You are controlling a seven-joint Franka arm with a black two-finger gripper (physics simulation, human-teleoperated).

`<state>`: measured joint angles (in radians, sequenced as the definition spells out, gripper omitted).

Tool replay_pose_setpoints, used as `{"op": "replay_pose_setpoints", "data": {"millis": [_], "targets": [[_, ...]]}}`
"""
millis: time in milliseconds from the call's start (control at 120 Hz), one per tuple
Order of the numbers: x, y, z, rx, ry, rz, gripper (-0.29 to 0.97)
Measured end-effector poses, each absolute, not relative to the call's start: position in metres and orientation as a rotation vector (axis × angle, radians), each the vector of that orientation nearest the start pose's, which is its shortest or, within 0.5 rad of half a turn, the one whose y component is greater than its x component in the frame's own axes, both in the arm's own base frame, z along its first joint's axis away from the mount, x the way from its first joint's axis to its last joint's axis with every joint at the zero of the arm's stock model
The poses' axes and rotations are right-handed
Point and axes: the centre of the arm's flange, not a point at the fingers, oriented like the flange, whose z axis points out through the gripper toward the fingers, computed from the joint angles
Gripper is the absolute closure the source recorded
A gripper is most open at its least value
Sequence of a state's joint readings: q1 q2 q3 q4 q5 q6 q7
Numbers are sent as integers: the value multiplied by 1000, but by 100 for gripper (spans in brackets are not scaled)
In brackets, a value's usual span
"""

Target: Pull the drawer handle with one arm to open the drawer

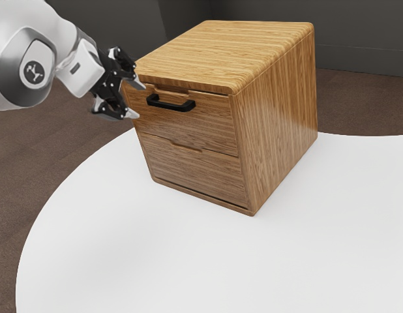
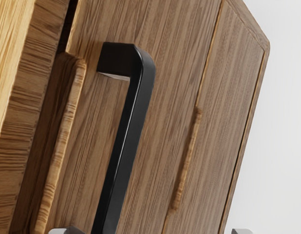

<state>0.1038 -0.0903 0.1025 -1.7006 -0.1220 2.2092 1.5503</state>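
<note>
Desk (image 1: 188, 261): white and round-edged, it fills the lower part of your exterior view and carries the cabinet.
Cabinet (image 1: 280, 111): a wooden box standing upright on the desk, centre to upper right of the frame, with its front turned toward the lower left.
Lower drawer (image 1: 195, 166): a plain wooden front just above the cabinet's base.
Upper drawer (image 1: 201, 124): directly above the lower one, with its front lying close in under the overhanging edge of the cabinet top.
Handle (image 1: 170, 103): a black bar set level on the upper drawer's front, left of centre in the frame. In your wrist view the handle (image 2: 128, 146) runs the length of the picture, along the wood grain.
Fingers (image 1: 135, 99): you have them spread wide with nothing held. They sit just left of the handle's left end, by the cabinet's front corner, and look clear of the bar.
Arm (image 1: 32, 65): white and grey, coming in from the upper left of the frame.
Floor (image 1: 38, 150): dark brown, behind the desk on the left.
Wall (image 1: 358, 26): dark grey, along the top of the frame.
</note>
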Motion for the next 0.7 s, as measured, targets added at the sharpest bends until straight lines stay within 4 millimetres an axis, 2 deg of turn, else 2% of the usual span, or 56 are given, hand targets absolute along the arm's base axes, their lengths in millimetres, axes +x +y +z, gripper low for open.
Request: {"op": "replay_pose_setpoints", "data": {"millis": [117, 425, 700], "targets": [[569, 111, 681, -2116, 1638, -654, 30], [575, 116, 674, -2082, 1649, -627, 37], [581, 106, 668, -2054, 1687, -627, 40]]}}
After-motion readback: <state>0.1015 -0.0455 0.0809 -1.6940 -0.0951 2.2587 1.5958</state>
